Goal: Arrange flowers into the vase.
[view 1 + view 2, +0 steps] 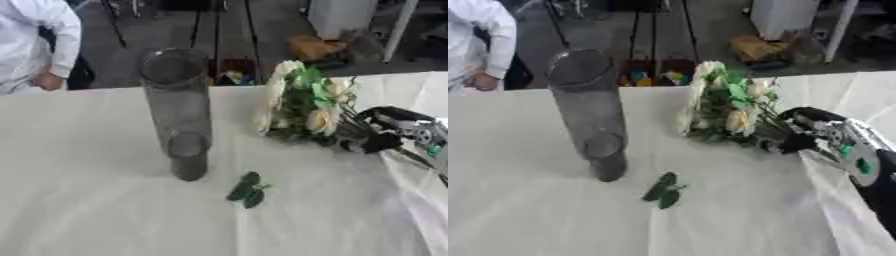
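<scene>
A tall clear glass vase (178, 110) stands upright on the white tablecloth, left of centre, with nothing in it. To its right my right hand (811, 134) is shut on the stems of a bouquet of cream flowers with green leaves (302, 102), which tilts up and to the left, its blooms a short way right of the vase's rim. A small sprig of dark green leaves (248, 189) lies loose on the cloth in front of the vase. My left hand shows in neither view.
The table's far edge (105, 90) runs just behind the vase. A person in white stands beyond the far left corner, not touching anything. The cloth is wrinkled at the right side (411, 200). Boxes and furniture legs stand on the floor beyond.
</scene>
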You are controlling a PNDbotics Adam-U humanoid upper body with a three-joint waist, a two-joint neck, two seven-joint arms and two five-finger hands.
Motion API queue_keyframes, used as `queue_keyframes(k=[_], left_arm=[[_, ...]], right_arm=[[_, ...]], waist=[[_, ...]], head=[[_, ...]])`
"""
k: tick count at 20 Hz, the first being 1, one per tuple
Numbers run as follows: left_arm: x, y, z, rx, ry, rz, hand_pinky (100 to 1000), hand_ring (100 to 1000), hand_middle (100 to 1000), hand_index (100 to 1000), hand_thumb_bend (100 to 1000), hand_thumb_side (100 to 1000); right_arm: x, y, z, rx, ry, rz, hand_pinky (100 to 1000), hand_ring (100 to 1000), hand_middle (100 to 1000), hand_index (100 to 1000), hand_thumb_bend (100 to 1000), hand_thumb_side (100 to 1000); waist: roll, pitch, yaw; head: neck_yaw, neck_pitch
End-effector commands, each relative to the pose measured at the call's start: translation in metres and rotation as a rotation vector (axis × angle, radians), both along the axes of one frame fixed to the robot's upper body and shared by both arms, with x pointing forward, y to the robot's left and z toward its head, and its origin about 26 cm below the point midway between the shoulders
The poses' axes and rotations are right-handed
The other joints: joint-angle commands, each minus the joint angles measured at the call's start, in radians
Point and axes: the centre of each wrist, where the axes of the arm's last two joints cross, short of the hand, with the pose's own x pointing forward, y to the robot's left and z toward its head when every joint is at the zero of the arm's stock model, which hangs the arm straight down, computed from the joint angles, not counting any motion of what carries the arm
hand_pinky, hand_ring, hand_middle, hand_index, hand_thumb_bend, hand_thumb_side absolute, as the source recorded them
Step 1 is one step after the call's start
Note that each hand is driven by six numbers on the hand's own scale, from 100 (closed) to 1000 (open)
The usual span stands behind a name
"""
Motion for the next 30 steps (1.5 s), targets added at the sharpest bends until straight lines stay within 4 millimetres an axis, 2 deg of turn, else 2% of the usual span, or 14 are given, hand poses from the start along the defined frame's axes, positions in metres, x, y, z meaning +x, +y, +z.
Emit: queue_keyframes(k=[1, 6, 10, 11, 12, 14, 15, 18, 22, 25, 26, 28, 29, 30], left_arm=[[-0.003, -0.001, 0.009, 0.011, -0.031, -0.006, 789, 960, 922, 968, 105, 1000], [-0.003, -0.001, 0.009, 0.009, -0.030, -0.006, 790, 960, 921, 968, 104, 1000], [-0.003, -0.001, 0.009, 0.011, -0.030, -0.008, 790, 960, 920, 968, 103, 1000], [-0.003, -0.002, 0.009, 0.011, -0.030, -0.009, 790, 960, 919, 968, 102, 1000], [-0.003, -0.002, 0.009, 0.012, -0.030, -0.010, 790, 960, 919, 968, 102, 1000], [-0.003, -0.002, 0.009, 0.012, -0.031, -0.011, 791, 961, 918, 968, 102, 1000], [-0.003, -0.002, 0.009, 0.012, -0.031, -0.011, 791, 961, 918, 967, 102, 1000], [-0.003, -0.002, 0.009, 0.013, -0.033, -0.011, 791, 960, 918, 968, 100, 1000], [-0.003, -0.002, 0.010, 0.012, -0.036, -0.012, 790, 960, 918, 968, 100, 1000], [-0.003, -0.001, 0.010, 0.011, -0.036, -0.011, 790, 960, 917, 968, 100, 1000], [-0.003, -0.001, 0.010, 0.011, -0.036, -0.011, 790, 960, 917, 968, 100, 1000], [-0.003, -0.001, 0.010, 0.012, -0.036, -0.010, 790, 958, 915, 968, 100, 1000], [-0.003, -0.002, 0.010, 0.012, -0.035, -0.010, 788, 957, 914, 968, 100, 1000], [-0.003, -0.002, 0.010, 0.012, -0.034, -0.010, 787, 957, 913, 967, 100, 1000]], right_arm=[[0.000, -0.007, 0.014, -0.011, -0.036, -0.019, 823, 914, 913, 928, 397, 608], [0.000, -0.008, 0.013, -0.002, -0.041, -0.026, 730, 820, 835, 882, 346, 594], [0.000, -0.006, 0.014, -0.008, -0.041, -0.014, 630, 724, 737, 806, 185, 538], [0.000, -0.005, 0.014, -0.012, -0.038, -0.012, 584, 671, 678, 762, 116, 501], [0.000, -0.005, 0.013, -0.018, -0.033, -0.011, 569, 655, 661, 746, 100, 490], [0.000, -0.004, 0.012, -0.029, -0.025, -0.009, 506, 595, 591, 673, 100, 458], [0.000, -0.004, 0.011, -0.033, -0.020, -0.008, 445, 545, 533, 605, 100, 445], [0.000, -0.004, 0.007, -0.047, -0.009, -0.014, 365, 478, 450, 498, 100, 425], [0.002, -0.005, 0.001, -0.065, -0.014, -0.036, 221, 350, 297, 320, 100, 505], [0.003, -0.003, -0.001, -0.073, -0.041, -0.043, 100, 199, 176, 188, 100, 543], [0.003, -0.002, 0.000, -0.079, -0.056, -0.044, 100, 148, 126, 162, 100, 541], [0.004, 0.000, 0.001, -0.095, -0.088, -0.048, 100, 100, 100, 118, 100, 505], [0.005, 0.001, 0.000, -0.103, -0.102, -0.054, 100, 100, 100, 100, 114, 491], [0.006, 0.002, 0.000, -0.111, -0.116, -0.060, 100, 100, 100, 100, 170, 480]], waist=[[0.001, -0.014, 0.002], [0.003, -0.010, 0.003], [0.005, -0.010, 0.002], [0.004, -0.010, 0.001], [0.004, -0.009, 0.001], [0.004, -0.009, 0.001], [0.004, -0.008, 0.001], [0.004, -0.007, 0.002], [0.005, -0.005, 0.004], [0.005, -0.004, 0.007], [0.005, -0.004, 0.007], [0.005, -0.002, 0.008], [0.005, -0.002, 0.009], [0.005, -0.001, 0.009]], head=[[-0.008, -0.019], [-0.014, -0.024], [-0.014, -0.019], [-0.014, -0.019], [-0.015, -0.019], [-0.015, -0.021], [-0.015, -0.021], [-0.016, -0.022], [-0.017, -0.024], [-0.018, -0.026], [-0.018, -0.026], [-0.019, -0.027], [-0.019, -0.028], [-0.020, -0.029]])
